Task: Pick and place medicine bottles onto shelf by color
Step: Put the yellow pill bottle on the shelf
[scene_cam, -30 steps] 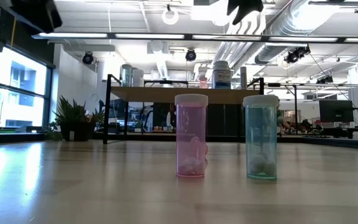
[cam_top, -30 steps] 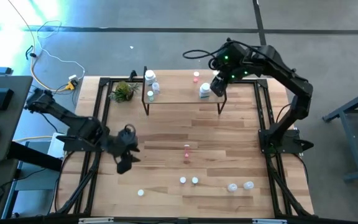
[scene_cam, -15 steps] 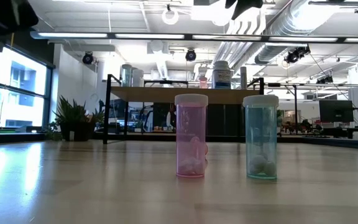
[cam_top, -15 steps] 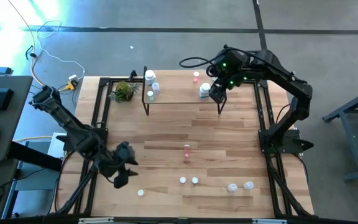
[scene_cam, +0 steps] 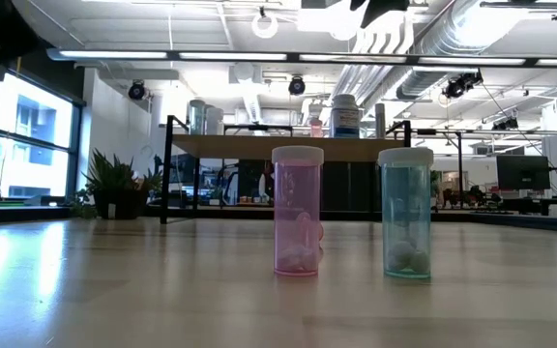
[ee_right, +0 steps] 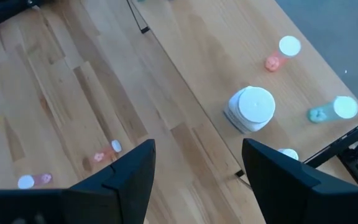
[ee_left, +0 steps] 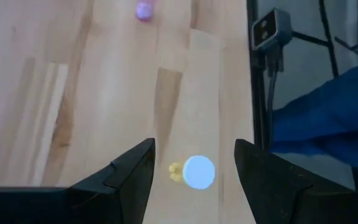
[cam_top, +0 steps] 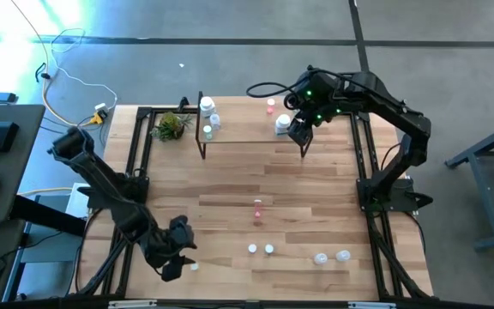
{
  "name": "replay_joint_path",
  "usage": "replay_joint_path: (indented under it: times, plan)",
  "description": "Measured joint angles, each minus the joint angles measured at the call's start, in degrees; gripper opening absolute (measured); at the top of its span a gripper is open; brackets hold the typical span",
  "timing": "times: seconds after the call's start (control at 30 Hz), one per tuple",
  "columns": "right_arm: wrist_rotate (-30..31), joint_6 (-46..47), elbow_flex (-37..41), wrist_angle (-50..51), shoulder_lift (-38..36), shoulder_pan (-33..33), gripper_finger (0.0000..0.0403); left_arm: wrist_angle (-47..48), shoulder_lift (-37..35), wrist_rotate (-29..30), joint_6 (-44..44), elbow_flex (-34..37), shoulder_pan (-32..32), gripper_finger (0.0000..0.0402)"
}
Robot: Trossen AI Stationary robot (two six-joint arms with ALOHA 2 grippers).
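A small yellow bottle with a white cap (ee_left: 194, 172) stands on the table near its near left edge and also shows in the high view (cam_top: 194, 266). My left gripper (ee_left: 194, 180) is open just above it, a finger on either side, touching nothing. My right gripper (cam_top: 298, 130) is open and empty over the right end of the shelf (cam_top: 247, 127). A larger white bottle (ee_right: 252, 107) stands on the shelf below it, with a pink bottle (ee_right: 277, 57) and a green one (ee_right: 327, 111) farther along.
White, clear and green bottles (cam_top: 208, 118) stand at the shelf's left end, beside a green plant (cam_top: 171, 125). A pink bottle (cam_top: 257, 209) lies on its side and several small ones (cam_top: 261, 249) (cam_top: 331, 256) stand on the near half of the table. Blue cloth (ee_left: 340, 106) shows beyond the near edge.
My left gripper has swung toward the table's near edge and come down over the yellow bottle. My right gripper has shifted a little toward the near edge over the shelf's right end. No bottle has moved.
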State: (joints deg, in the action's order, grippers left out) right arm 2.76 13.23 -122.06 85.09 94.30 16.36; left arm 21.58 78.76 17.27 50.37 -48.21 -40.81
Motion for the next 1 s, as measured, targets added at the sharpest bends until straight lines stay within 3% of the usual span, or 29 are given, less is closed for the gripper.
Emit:
replay_joint_path:
  times: [1.0]
  plan:
    - [0.02,0.46,0.00,0.01,0.02,0.00,0.0232,-6.59,9.47,-1.45,-5.04,0.00,-2.54,0.0209]
